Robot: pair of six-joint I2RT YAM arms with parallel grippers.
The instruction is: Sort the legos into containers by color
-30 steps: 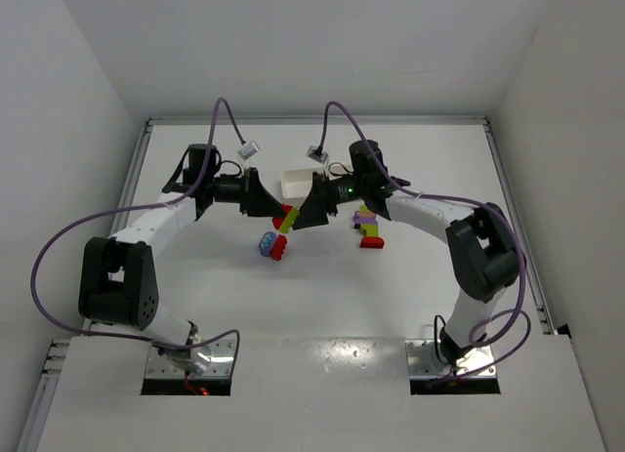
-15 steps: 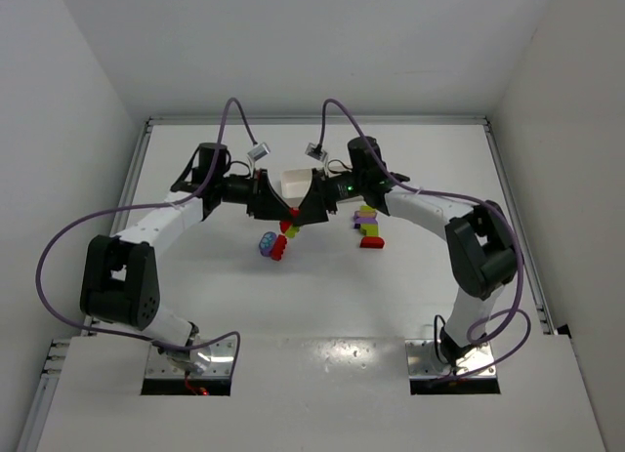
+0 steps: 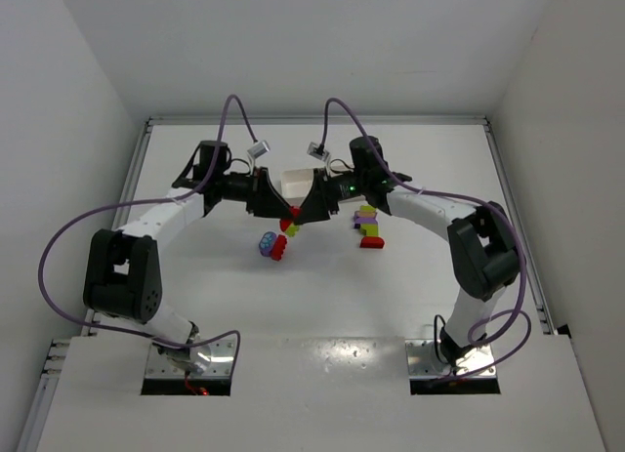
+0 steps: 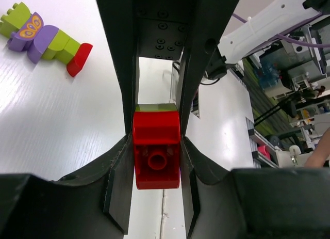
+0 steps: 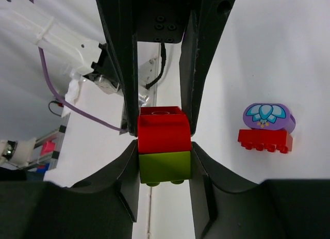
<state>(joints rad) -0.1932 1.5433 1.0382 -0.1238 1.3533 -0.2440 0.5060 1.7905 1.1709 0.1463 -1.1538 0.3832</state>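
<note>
The left arm (image 3: 161, 218) and right arm (image 3: 425, 213) are white tubular links between bulky black joint housings, each trailed by a looping purple cable (image 3: 41, 268). The left pincer (image 4: 156, 146) and right pincer (image 5: 164, 146) have matte black fingers (image 4: 117, 182); a black plate (image 4: 160, 30) carries small screws.

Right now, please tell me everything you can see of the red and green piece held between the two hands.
It is a two-brick clump of glossy plastic: a red brick joined to a yellow-green brick. The left hand clamps the red brick, whose hollow underside with a round tube faces that wrist camera. The right hand clamps the green one, whose studs point downward in its camera's view. The clump seems lifted off the table.
</note>
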